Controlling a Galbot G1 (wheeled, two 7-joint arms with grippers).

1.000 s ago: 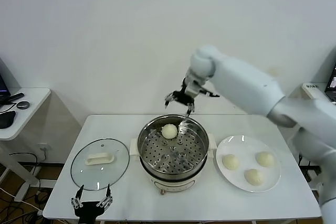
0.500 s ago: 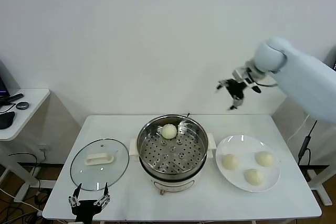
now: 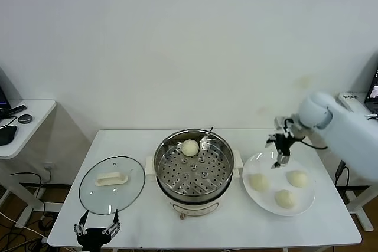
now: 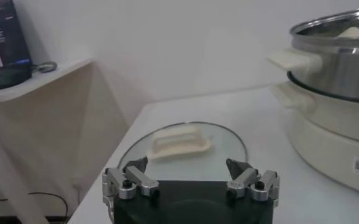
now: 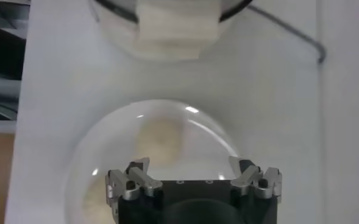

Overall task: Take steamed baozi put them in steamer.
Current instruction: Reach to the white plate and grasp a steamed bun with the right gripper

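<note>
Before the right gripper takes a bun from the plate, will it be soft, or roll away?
The buns look smooth and puffy, so probably soft and light; a hard squeeze may dent them. They sit flat-bottomed on the plate, so rolling seems unlikely. The open right gripper hovers above.

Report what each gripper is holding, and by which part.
Nothing is held. The right gripper hangs open above the plate of buns; the left gripper waits open by the glass lid.

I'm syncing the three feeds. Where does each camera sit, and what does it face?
Head: on the robot's head, looking down at the table; right claw above the plate.
Left wrist: on the left arm, facing the glass lid; open left claw.
Right wrist: on the right arm, looking down on the plate.
Shared: the steamer.
</note>
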